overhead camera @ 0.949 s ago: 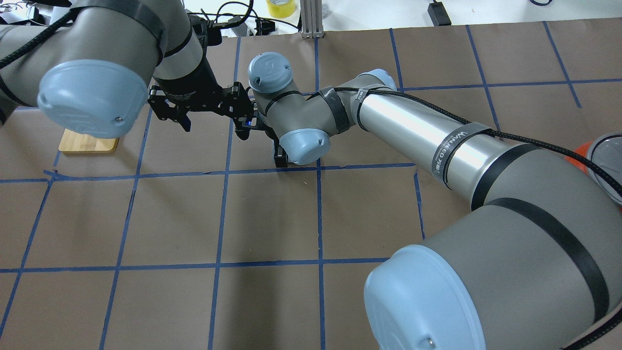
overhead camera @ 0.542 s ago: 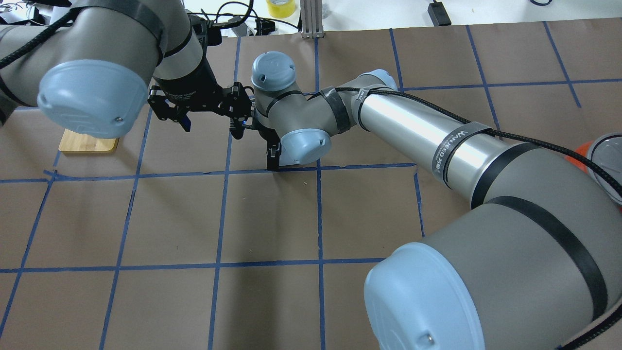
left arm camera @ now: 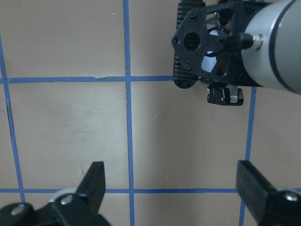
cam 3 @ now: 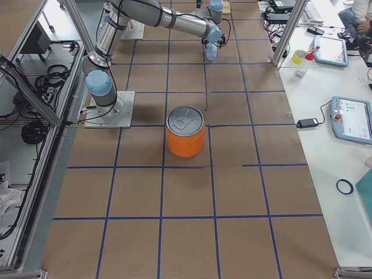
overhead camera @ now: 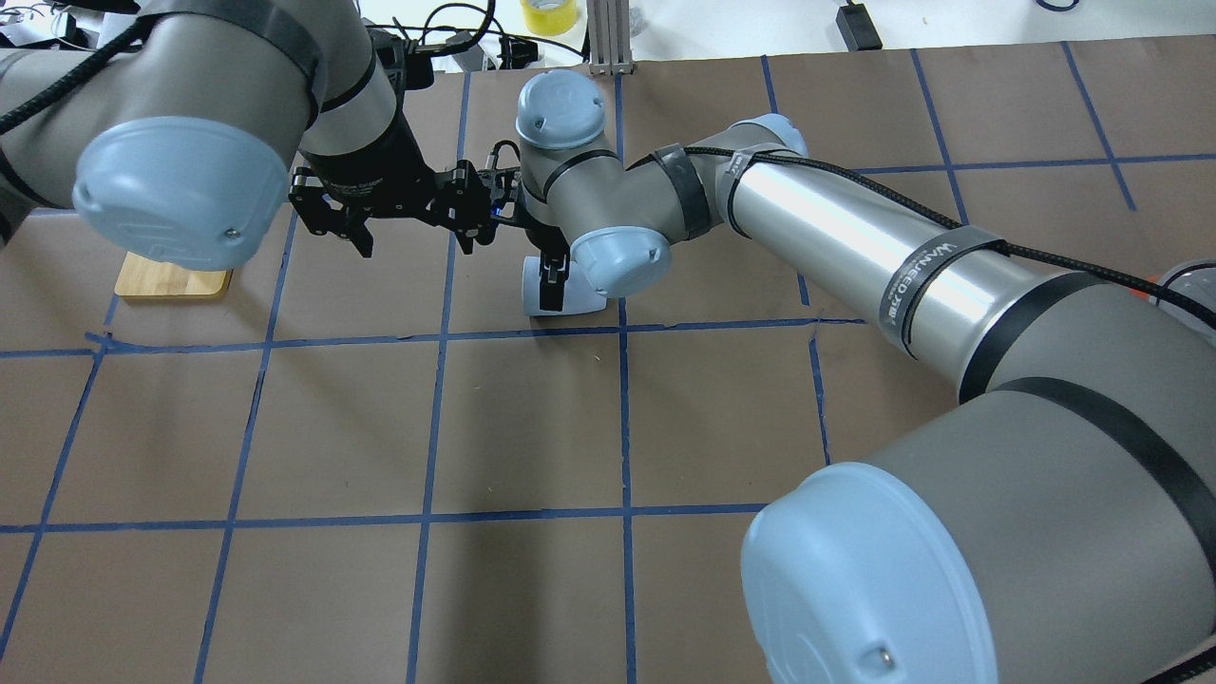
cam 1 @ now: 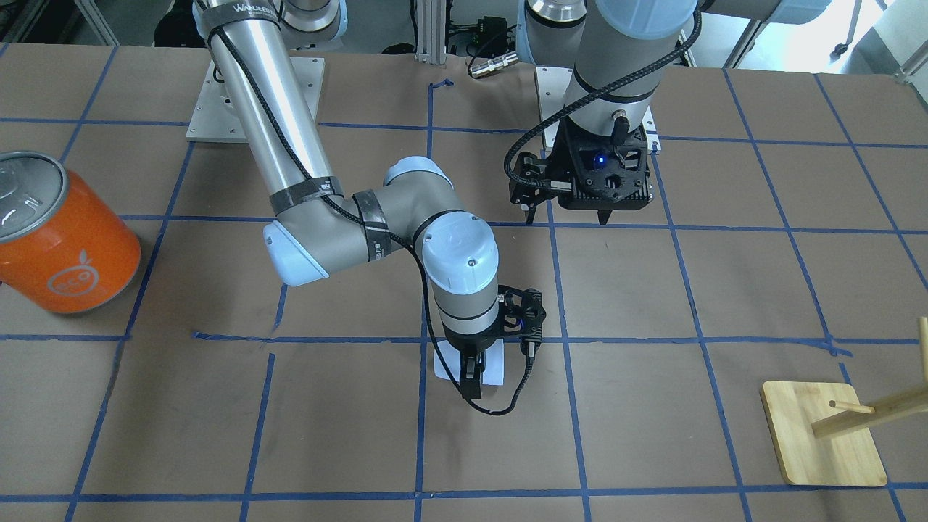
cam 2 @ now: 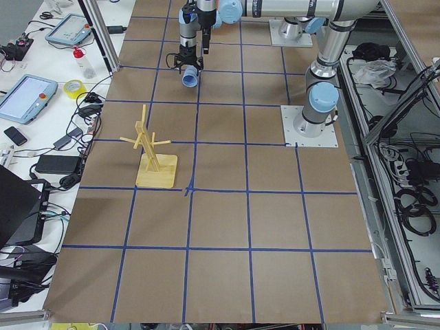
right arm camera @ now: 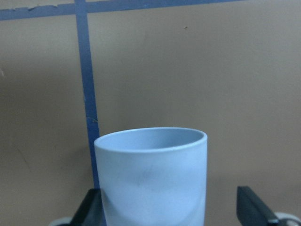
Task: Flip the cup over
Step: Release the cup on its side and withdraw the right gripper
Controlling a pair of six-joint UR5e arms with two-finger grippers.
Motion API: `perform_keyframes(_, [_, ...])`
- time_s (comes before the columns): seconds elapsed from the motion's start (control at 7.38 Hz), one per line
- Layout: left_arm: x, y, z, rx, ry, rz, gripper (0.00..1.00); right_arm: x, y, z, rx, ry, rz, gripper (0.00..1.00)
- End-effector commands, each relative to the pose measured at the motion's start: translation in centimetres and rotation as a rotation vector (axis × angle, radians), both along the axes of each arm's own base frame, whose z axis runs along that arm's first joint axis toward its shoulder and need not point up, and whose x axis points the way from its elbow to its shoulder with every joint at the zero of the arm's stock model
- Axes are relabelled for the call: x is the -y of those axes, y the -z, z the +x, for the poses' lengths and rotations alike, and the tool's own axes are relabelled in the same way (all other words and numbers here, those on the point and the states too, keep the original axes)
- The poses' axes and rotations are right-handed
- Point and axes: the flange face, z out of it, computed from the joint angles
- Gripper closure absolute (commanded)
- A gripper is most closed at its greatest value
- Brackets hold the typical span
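The pale blue cup [right arm camera: 150, 174] is between the fingers of my right gripper [right arm camera: 167, 202]. It seems to lie on its side or tilted, rim toward my left. It rests on the table. The right gripper [overhead camera: 553, 285] points down over the cup [overhead camera: 579, 304] and is open. One finger is against the cup's side and there is a gap at the other. Both also show in the front view, the gripper [cam 1: 475, 373] over the cup [cam 1: 494, 366]. My left gripper [overhead camera: 416, 249] hangs open and empty just behind, also in the front view [cam 1: 567, 220].
A big orange can [cam 1: 65, 239] with a silver lid stands at my far right. A wooden peg stand [cam 1: 823, 442] is at my left, toward the far side. Brown paper with a blue tape grid [cam 1: 638, 341] covers the table.
My right wrist has moved back and to the right. The cup, hidden under it before, now shows beside the finger. The left arm has not moved.
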Motion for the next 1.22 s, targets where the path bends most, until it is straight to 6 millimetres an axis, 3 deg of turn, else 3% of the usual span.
perform_keyframes(0.0, [0.0, 0.0, 0.0, 0.000, 0.000, 0.000, 0.00, -0.9, -3.9, -1.5, -0.014, 0.044, 0.041, 0.00])
perform_keyframes(0.14, [0.0, 0.0, 0.0, 0.000, 0.000, 0.000, 0.00, -0.9, -5.5, -2.4, -0.014, 0.056, 0.041, 0.00])
perform_keyframes(0.41, [0.0, 0.0, 0.1, 0.002, -0.002, 0.000, 0.00, 1.6, -9.1, -8.0, 0.014, 0.144, 0.018, 0.00])
perform_keyframes(0.54, [0.0, 0.0, 0.0, 0.000, 0.002, 0.002, 0.00, 1.3, -11.5, -10.5, -0.004, 0.246, 0.050, 0.00])
perform_keyframes(0.81, [0.0, 0.0, 0.0, 0.002, 0.000, 0.000, 0.00, 1.7, -18.6, -17.1, 0.062, 0.627, 0.019, 0.00])
perform_keyframes(0.95, [0.0, 0.0, 0.0, 0.002, 0.000, 0.000, 0.00, 1.9, -20.8, -19.3, 0.086, 0.757, -0.002, 0.00])
perform_keyframes(1.08, [0.0, 0.1, 0.0, 0.000, 0.000, 0.002, 0.00, 0.9, -21.7, -20.0, 0.076, 0.834, 0.034, 0.00])
